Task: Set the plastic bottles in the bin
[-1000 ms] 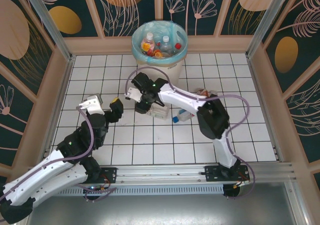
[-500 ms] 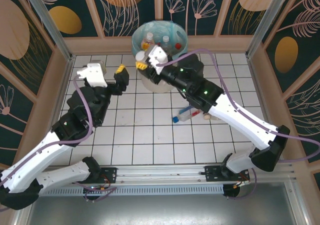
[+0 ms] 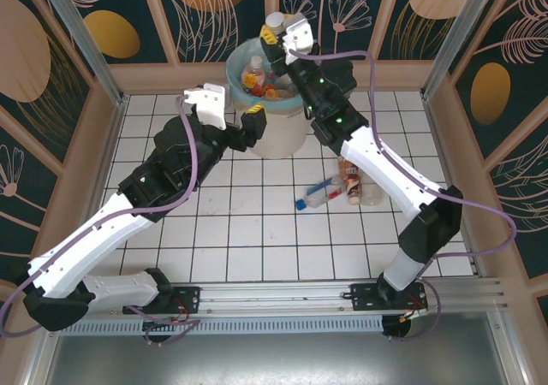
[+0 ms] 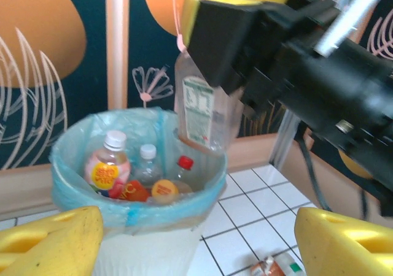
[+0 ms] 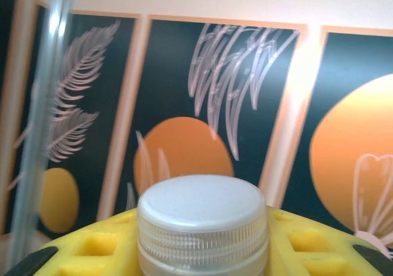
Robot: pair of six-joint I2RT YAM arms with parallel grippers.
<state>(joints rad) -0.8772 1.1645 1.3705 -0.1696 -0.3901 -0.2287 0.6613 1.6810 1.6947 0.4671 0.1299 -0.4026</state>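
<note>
Against patterned walls (image 3: 128, 26), right pincer (image 3: 278, 32) pinches clear white-capped bottle (image 4: 202, 110) over bin (image 4: 67, 184); left pincer (image 4: 196, 242) spread

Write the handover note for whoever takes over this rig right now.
Right gripper: jaws shut on a clear white-capped bottle above the rim of the bin.
Left gripper: jaws open, empty, beside the bin.
Done: several bottles already in the bin.
Left: drop the held one, then fetch the blue-capped bottle, brown bottle and pale bottle lying on the tiles.
</note>
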